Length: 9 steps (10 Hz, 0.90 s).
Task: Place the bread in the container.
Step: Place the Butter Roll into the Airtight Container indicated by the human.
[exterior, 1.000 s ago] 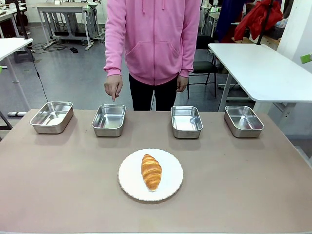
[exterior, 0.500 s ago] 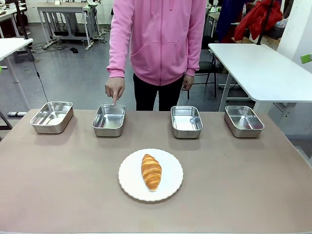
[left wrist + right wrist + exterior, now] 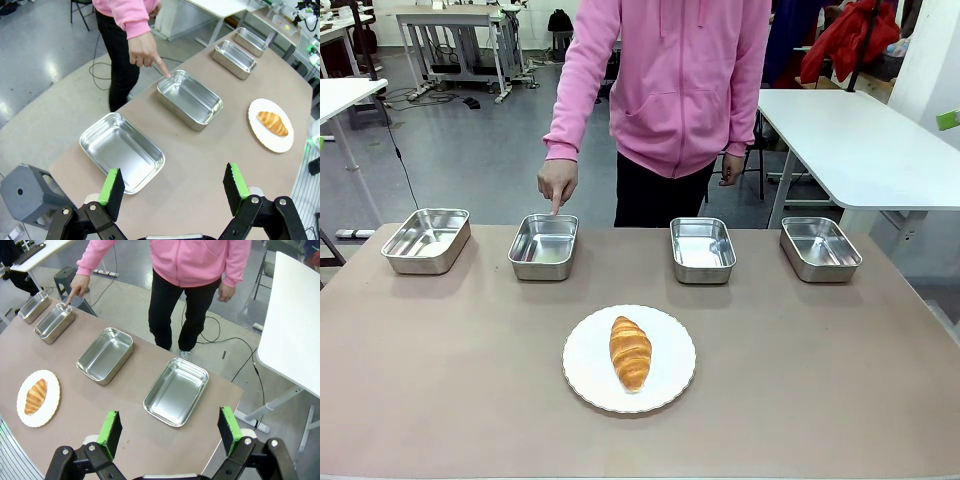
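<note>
The person is standing further toward 3 o'clock than a second ago, and the person's hand [image 3: 558,183] is now pointing lower, at the far rim of the container [image 3: 542,268], the second pan from the left. The bread [image 3: 631,352] is lying unmoved on the plate [image 3: 588,385]. The left gripper [image 3: 172,172] is hanging wide apart and empty, with the bread well apart at its 2 o'clock. The right gripper [image 3: 169,412] is gaping too, with the bread at its 9 o'clock.
</note>
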### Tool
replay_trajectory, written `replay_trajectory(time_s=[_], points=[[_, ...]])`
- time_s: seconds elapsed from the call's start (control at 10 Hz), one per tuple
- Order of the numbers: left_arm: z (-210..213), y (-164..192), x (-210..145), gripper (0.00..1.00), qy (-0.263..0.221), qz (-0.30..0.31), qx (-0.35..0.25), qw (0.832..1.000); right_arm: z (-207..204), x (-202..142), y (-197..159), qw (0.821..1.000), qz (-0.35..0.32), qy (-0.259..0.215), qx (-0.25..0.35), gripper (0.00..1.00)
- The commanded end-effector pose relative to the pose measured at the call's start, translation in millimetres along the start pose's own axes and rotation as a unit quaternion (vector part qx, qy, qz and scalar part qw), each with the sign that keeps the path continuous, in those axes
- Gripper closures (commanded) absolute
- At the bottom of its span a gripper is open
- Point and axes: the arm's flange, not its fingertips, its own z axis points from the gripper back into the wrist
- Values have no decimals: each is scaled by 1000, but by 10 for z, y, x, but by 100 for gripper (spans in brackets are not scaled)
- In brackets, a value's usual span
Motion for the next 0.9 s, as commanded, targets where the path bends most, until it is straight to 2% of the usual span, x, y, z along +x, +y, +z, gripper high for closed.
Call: replay_trajectory(time_s=[0.0, 0.8], points=[[2, 1, -15, 0, 1, -7, 0, 1000, -10, 0, -12, 1000, 5, -9, 6, 0], [0, 0, 0, 0, 0, 0, 0, 1000, -10, 0, -12, 1000, 5, -9, 6, 0]])
